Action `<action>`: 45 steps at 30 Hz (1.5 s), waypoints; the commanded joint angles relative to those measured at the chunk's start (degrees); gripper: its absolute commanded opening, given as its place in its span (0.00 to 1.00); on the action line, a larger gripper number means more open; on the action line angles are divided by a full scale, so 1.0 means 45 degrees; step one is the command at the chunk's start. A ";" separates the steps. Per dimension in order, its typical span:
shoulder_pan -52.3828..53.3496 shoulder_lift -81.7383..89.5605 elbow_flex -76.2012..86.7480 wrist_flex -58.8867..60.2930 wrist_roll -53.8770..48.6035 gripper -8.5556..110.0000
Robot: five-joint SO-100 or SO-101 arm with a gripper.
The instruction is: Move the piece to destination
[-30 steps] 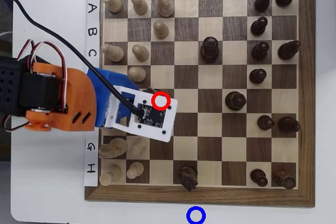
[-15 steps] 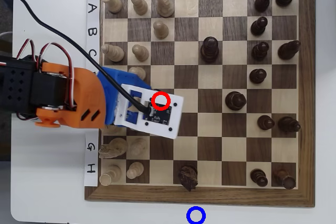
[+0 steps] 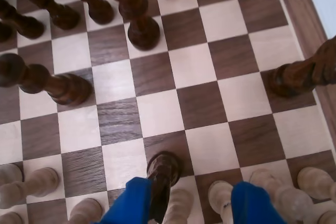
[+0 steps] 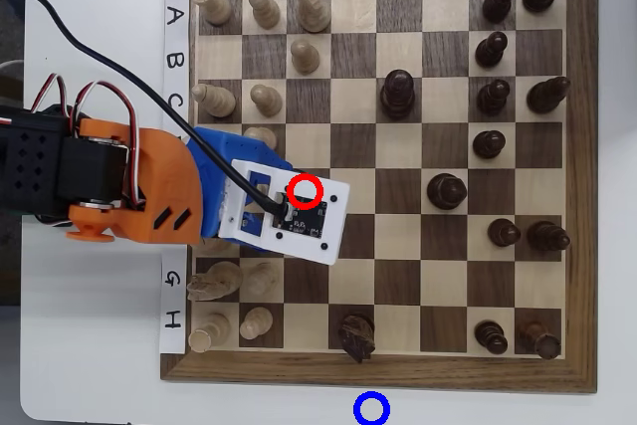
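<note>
In the wrist view the piece [image 3: 163, 174], a dark brown knight, stands on a dark square at the bottom centre. My gripper [image 3: 191, 205] is open, with its blue fingers [image 3: 131, 203] on either side of the piece. The piece stands right beside the left finger; the right finger is well clear of it. In the overhead view my arm [image 4: 149, 191] reaches over the left half of the board and its wrist hides the piece; a red ring [image 4: 306, 191] is drawn there. The destination, a blue ring [image 4: 371, 409], lies on the white surface below the board's lower edge.
Pale pieces [image 3: 220, 196] stand close around the gripper's fingers. A large dark knight-like piece [image 4: 355, 335] stands near the board's lower edge, between the arm and the blue ring; it also shows in the wrist view [image 3: 299, 74]. Other dark pieces [image 3: 143, 27] stand farther off.
</note>
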 commanded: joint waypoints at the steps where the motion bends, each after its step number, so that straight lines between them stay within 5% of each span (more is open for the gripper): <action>1: -0.0488 0.1016 0.0156 -0.0332 0.6895 0.25; 45: -0.1836 0.0547 0.1699 -0.2324 0.6230 0.28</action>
